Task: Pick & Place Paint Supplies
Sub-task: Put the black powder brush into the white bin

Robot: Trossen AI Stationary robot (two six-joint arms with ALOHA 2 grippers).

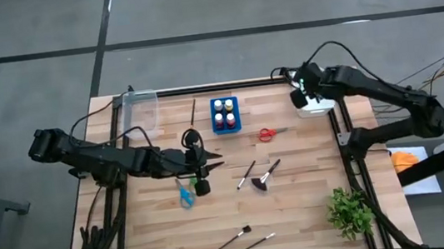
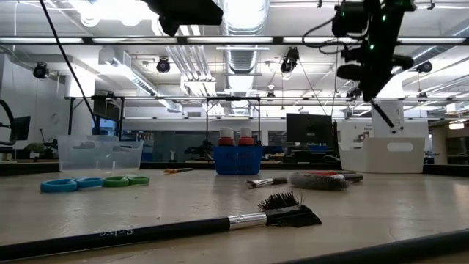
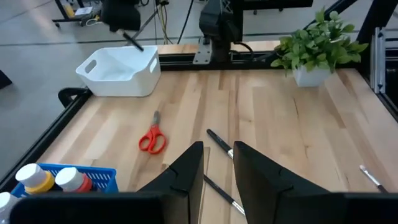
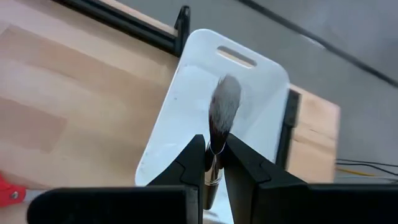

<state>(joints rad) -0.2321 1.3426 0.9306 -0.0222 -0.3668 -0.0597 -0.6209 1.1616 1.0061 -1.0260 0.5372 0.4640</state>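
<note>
The wood table [image 1: 297, 191] sits on a grey floor, w/ black rails round it. In the low view I see a big room behind, w/ lights up top.

My right gripper [image 4: 214, 163] hangs over the white bin [image 4: 186, 93] at the far right corner of the table. Its fingers are squeezed on a brush [image 4: 222, 112], w/ the grey fluffy end poking out above the bin.

My left gripper [image 3: 217, 165] is over the middle of the table, near the blue bottle holder [image 1: 225, 115]. Its fingers are a bit apart and hold nothing. Below it lie thin dark brushes [image 3: 219, 140].

Paint bottles [image 1: 224, 112] stand in the blue holder, some red w/ white tops, one yellow. Red scissors [image 1: 269, 134] lie just right of the holder. Blue scissors [image 1: 185, 197] lie on the table close by my left gripper; in the low view green scissors [image 2: 124, 180] lie next to them. A fat fan brush [image 1: 263, 178] and a thin brush [image 1: 246, 174] lie mid table. Two more brushes [image 1: 243, 238] lie at the near edge. One brush [image 1: 194, 111] lies left of the holder.

A clear tub [image 1: 138, 113] sits at the far left. A green plant [image 1: 349, 210] sits at the near right corner.
</note>
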